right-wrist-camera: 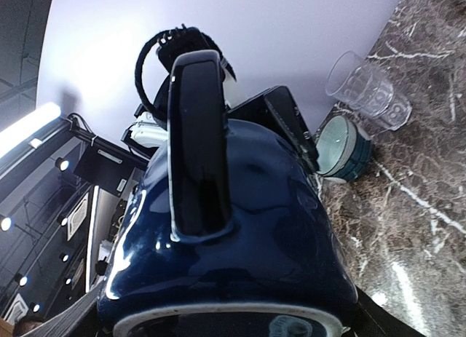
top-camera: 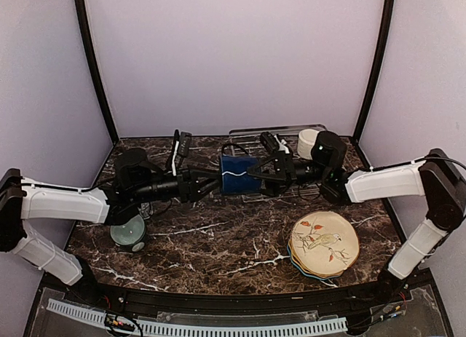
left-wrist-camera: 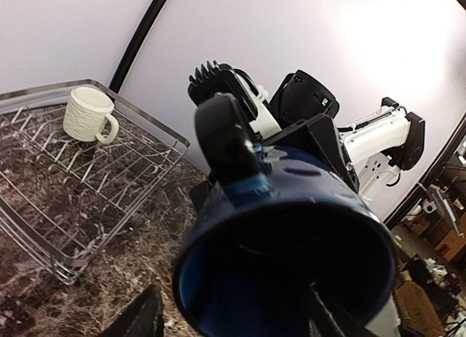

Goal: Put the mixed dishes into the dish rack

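Note:
The navy mug (top-camera: 239,175) is held on its side above the table, handle up, mouth toward my left arm. My right gripper (top-camera: 263,174) is shut on its base end; the mug (right-wrist-camera: 233,228) fills the right wrist view between the fingers. My left gripper (top-camera: 208,184) is open at the mouth (left-wrist-camera: 284,279): one finger is inside the mug, and the other finger (left-wrist-camera: 138,316) is outside, apart from the wall. The silver dish rack (top-camera: 240,133) stands at the back right and holds the cream mug (top-camera: 307,142), also in the left wrist view (left-wrist-camera: 87,115).
A stack of scalloped plates (top-camera: 324,244), the cream bird plate on top, lies at the front right. The mint-green bowl (top-camera: 129,231) sits at the left under my left arm. The clear glass tumbler (right-wrist-camera: 368,89) lies beside the bowl (right-wrist-camera: 342,148).

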`<state>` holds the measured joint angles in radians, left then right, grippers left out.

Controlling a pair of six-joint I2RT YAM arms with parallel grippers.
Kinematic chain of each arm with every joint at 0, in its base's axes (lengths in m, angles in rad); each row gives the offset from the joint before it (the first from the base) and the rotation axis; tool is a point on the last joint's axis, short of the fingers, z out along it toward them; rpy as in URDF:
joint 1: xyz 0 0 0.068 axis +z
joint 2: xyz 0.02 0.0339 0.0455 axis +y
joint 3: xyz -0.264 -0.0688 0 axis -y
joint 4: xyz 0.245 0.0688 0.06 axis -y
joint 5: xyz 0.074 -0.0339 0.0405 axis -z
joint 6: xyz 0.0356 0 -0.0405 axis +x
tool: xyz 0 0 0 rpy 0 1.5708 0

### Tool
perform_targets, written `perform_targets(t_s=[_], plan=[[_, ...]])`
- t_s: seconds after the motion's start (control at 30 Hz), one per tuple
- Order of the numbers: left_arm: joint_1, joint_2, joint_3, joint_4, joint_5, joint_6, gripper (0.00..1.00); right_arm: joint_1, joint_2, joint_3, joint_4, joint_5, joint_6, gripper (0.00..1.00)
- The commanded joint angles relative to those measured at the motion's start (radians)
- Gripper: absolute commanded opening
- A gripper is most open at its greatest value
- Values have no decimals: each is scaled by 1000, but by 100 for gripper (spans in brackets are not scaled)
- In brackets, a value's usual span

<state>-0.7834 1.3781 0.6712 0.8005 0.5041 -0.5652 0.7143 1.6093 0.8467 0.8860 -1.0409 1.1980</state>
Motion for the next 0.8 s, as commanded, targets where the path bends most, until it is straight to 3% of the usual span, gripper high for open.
perform_targets(t_s=[0.0,0.13,0.23,0.33,0.53,0.77], plan=[[23,-82,-13,-84,-53,49,70,-78,-121,-4,-144,60,-142,0],[28,-163,12,-266,-169,132,79,-180,-221,59,-575,185,-414,0],[27,-200,49,-455,-283,201,83,-249,-273,151,-929,373,-623,0],[28,-234,83,-565,-363,242,90,-306,-291,264,-1155,588,-782,0],[28,-288,91,-671,-462,299,94,-365,-230,467,-1447,923,-1000,0],[28,-317,85,-702,-490,319,94,-401,-83,623,-1605,1033,-1130,0]])
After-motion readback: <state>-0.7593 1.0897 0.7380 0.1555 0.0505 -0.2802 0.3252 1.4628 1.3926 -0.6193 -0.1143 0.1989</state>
